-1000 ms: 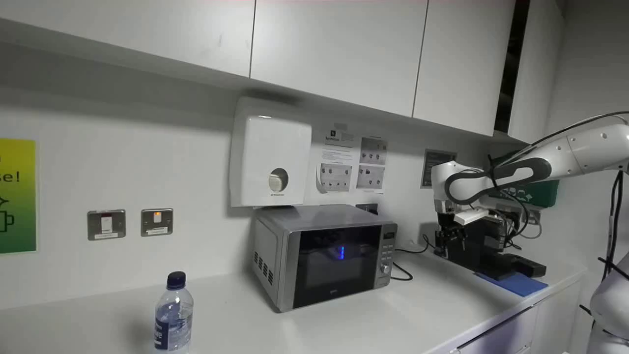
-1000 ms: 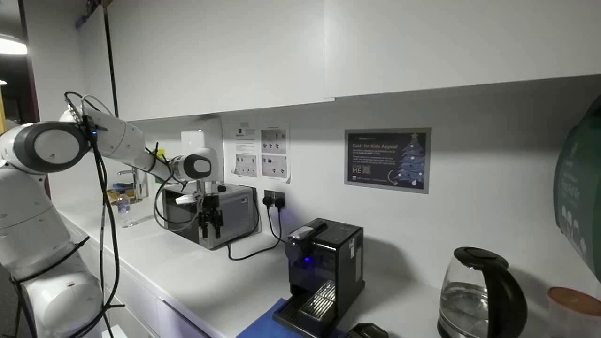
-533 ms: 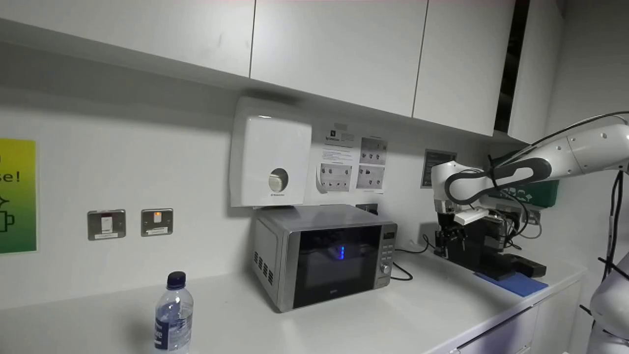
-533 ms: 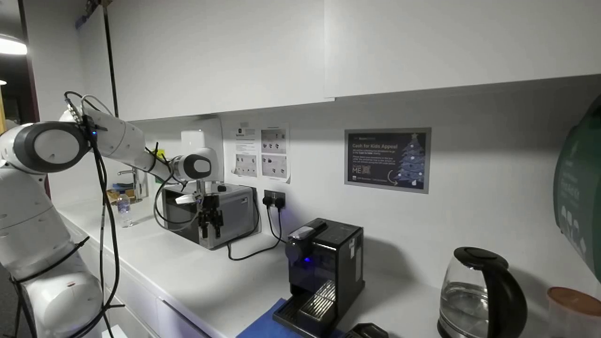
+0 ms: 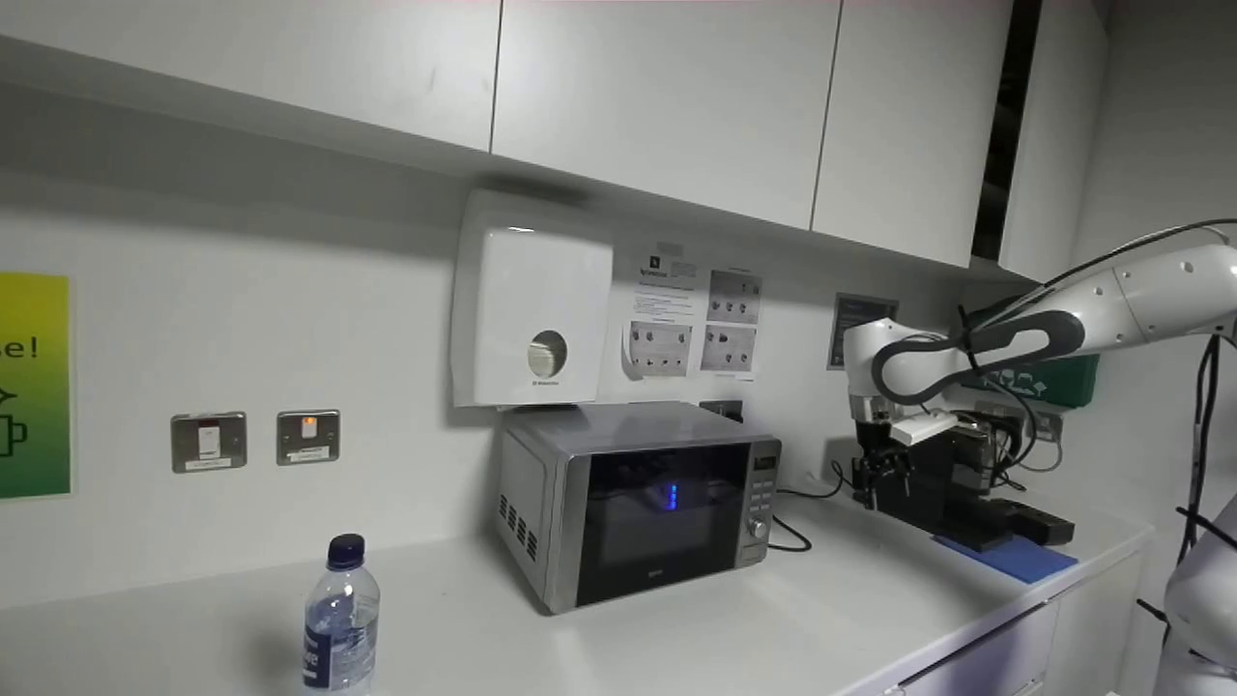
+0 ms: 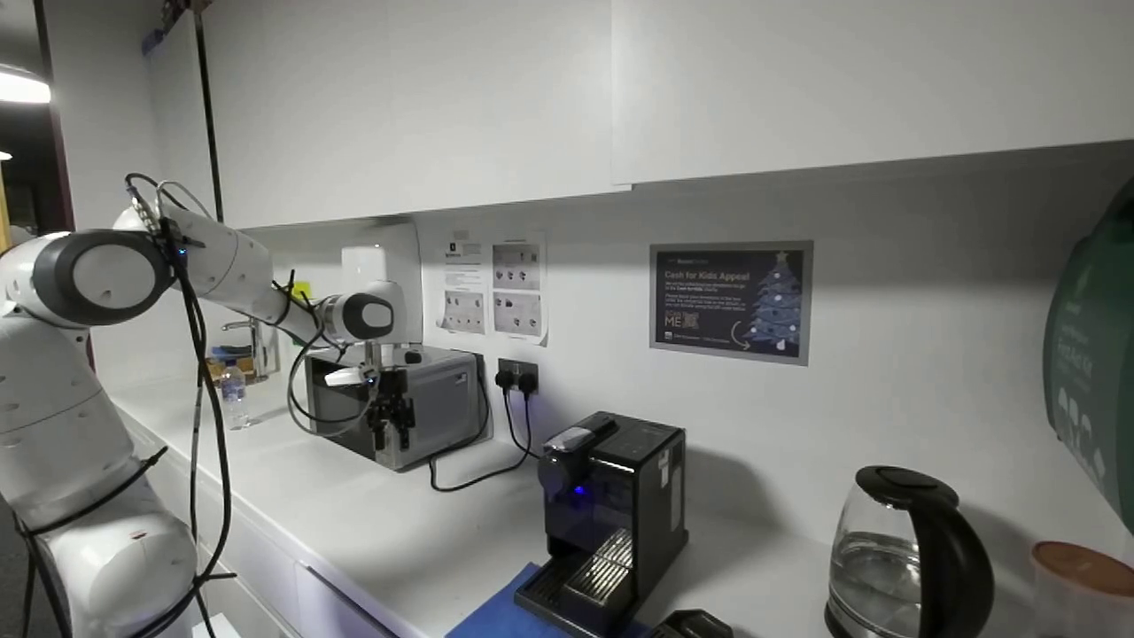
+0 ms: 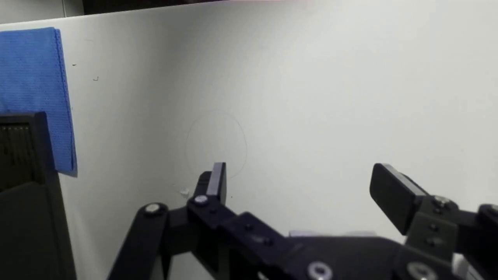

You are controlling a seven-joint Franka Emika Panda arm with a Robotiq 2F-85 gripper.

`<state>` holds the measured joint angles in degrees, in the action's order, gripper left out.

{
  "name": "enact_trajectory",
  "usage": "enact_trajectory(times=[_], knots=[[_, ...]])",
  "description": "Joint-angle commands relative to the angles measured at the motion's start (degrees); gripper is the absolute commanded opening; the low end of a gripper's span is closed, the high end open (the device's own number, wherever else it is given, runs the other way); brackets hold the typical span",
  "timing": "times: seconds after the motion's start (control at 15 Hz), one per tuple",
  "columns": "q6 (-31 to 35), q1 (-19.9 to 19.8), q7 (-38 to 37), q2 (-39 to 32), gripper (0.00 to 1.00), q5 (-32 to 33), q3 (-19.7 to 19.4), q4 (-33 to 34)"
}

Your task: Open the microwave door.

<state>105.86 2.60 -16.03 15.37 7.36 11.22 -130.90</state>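
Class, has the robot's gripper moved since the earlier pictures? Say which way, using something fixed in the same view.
Yes: in an exterior view, the gripper has shifted slightly away from the coffee machine, which has stayed put.

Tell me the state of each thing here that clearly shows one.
Microwave door: shut
Gripper: open, holding nothing
Bottle: upright, capped
Kettle: closed, partly filled
Coffee machine: lit blue at the front
Two black plugs: in a wall socket
Wall switch: lit orange
Blue cloth: lying flat

In both exterior views, on counter (image 5: 773,628): bottle (image 5: 343,623) left of microwave (image 5: 643,512), coffee machine (image 6: 616,514) right; gripper (image 7: 299,173) above counter.
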Motion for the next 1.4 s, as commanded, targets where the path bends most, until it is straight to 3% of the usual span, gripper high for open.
enact_trajectory(times=[0.0, 0.6, 1.07, 1.33], knots=[[-1.5, 3.6, -0.2, -0.6, 1.0, -3.2, 0.8, 0.2], [-10.2, 9.2, -2.7, -0.1, 1.0, -8.7, 4.7, 2.9], [-7.7, 10.2, -4.9, 0.3, 1.0, -14.7, 5.3, 2.0], [-8.1, 10.2, -3.9, -0.7, 1.0, -13.5, 5.6, 2.1]])
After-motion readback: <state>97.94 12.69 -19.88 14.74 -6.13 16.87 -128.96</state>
